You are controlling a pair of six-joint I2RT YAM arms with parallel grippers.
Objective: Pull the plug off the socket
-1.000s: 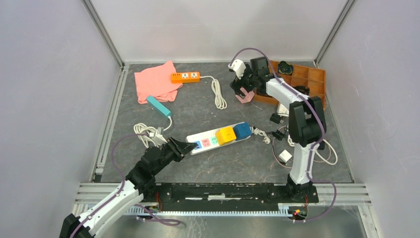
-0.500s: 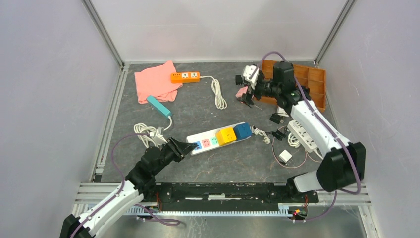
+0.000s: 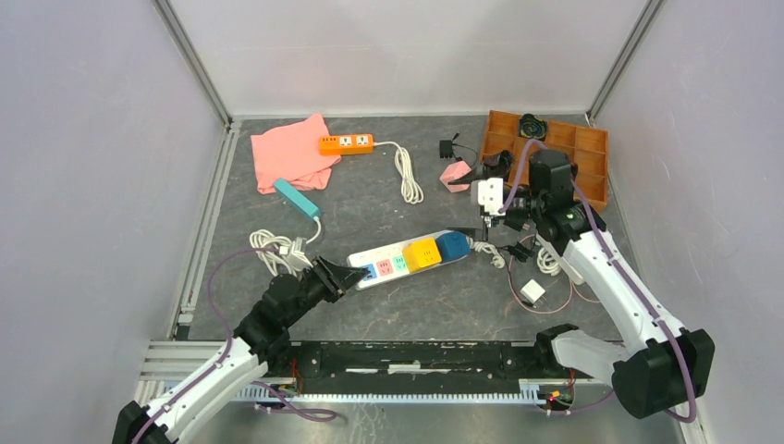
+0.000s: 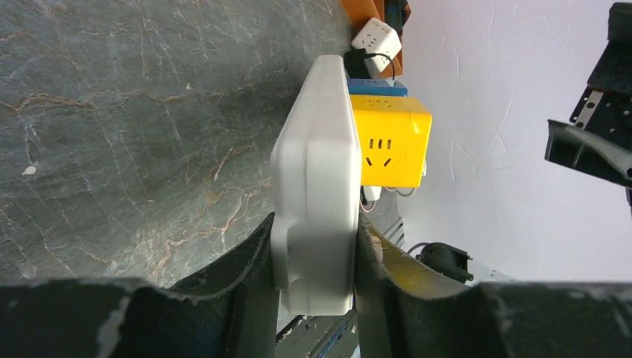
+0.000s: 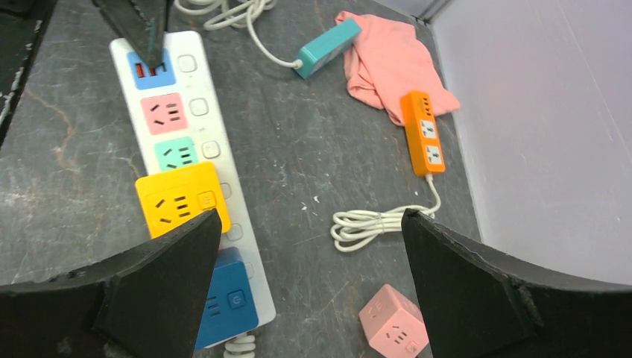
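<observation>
Currently the long white power strip with pastel outlets (image 3: 384, 262) lies mid-tabletop (image 3: 370, 203), with a yellow cube plug (image 3: 423, 252) and a blue cube plug (image 3: 452, 243) seated in its right half. The left arm (image 3: 277, 305) has its jaws clamped on the strip's left end. The right arm (image 3: 601, 268) holds its jaws spread wide above the strip's blue-cube end.

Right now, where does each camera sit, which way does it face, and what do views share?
Top external: overhead behind the bases, facing down on the grey table; left gripper and right gripper show.
Left wrist: low, looking along the long white power strip with pastel outlets; fingers clamp its end.
Right wrist: above the strip, facing down between open fingers.
Shared: yellow cube plug, in all three.
</observation>
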